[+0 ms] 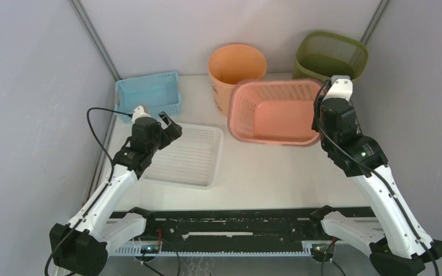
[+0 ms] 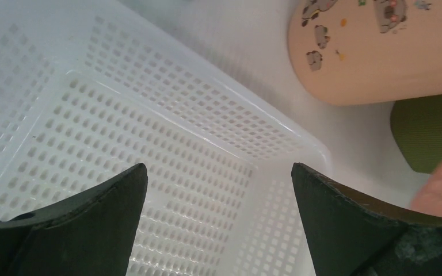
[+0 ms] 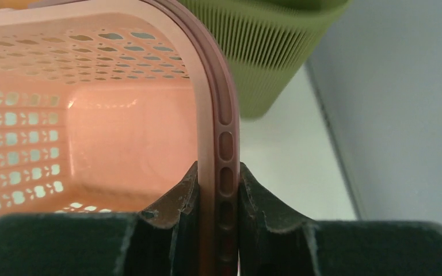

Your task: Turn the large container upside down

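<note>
R: I have the right tool [image 3: 219,192] clamped on the pink basket [image 1: 273,118] rim, basket mouth-up, left of the tool | L: my left tool [image 2: 218,190] gapes wide just above the white tray [image 2: 167,103]

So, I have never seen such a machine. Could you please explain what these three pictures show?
This is a robot: a left arm and a right arm bolted to a table. The wide picture looks down from above and behind them; the other two come from small cameras, one on each wrist. On the table stand a pink basket, a white tray, a blue basket, an orange bucket and a green basket. The right gripper is shut on the pink basket's rim. The left gripper is open, holding nothing, above the white tray.
</note>
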`<state>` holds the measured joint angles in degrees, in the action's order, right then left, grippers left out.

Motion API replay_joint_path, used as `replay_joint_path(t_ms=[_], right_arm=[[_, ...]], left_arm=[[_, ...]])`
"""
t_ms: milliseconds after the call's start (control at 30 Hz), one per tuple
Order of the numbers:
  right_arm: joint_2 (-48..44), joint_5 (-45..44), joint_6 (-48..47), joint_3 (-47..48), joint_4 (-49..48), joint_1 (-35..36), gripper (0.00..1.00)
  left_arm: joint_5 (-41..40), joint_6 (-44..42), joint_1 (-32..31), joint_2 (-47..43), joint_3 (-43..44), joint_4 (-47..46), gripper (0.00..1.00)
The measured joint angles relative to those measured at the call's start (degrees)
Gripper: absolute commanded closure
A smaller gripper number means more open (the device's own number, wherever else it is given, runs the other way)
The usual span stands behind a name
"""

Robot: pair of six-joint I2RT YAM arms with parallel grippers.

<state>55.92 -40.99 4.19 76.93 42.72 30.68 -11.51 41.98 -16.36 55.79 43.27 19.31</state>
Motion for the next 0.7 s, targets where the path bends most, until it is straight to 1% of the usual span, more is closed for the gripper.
replay_joint_path(t_ms=[100, 233, 333, 433, 500, 600, 700], right_arm=[[-0.79, 11.08, 2.82, -2.62, 6.36, -5.49, 1.00], [1.38, 26.62, 4.52, -5.07, 12.09, -11.87, 1.00], [1.73, 33.59, 5.14, -7.37, 13.97, -14.62, 1.00], [1.75, 37.35, 6.05, -9.68, 15.08, -15.82, 1.00], [1.79, 38.23, 6.91, -10.23, 15.43, -16.17, 1.00], [2.32, 38.75, 8.79, -10.40, 15.02, -16.20, 1.00], [2.38, 38.62, 11.26, -13.62, 11.19, -14.99, 1.00]], left_arm=[[-0.28, -0.42, -1.90, -0.66, 2.95, 2.08, 0.00], [-0.31, -0.92, -5.22, -2.34, 7.85, 5.70, 0.00], [-0.39, -1.46, -8.98, -2.45, 13.90, 8.41, 0.00], [-0.46, -2.23, -13.57, -1.64, 19.47, 10.45, 0.00], [-0.66, -2.75, -16.61, -0.52, 22.67, 11.63, 0.00], [-1.66, -3.10, -19.76, 1.46, 25.29, 12.94, 0.00], [-2.58, -3.45, -21.42, 3.85, 26.62, 14.49, 0.00]])
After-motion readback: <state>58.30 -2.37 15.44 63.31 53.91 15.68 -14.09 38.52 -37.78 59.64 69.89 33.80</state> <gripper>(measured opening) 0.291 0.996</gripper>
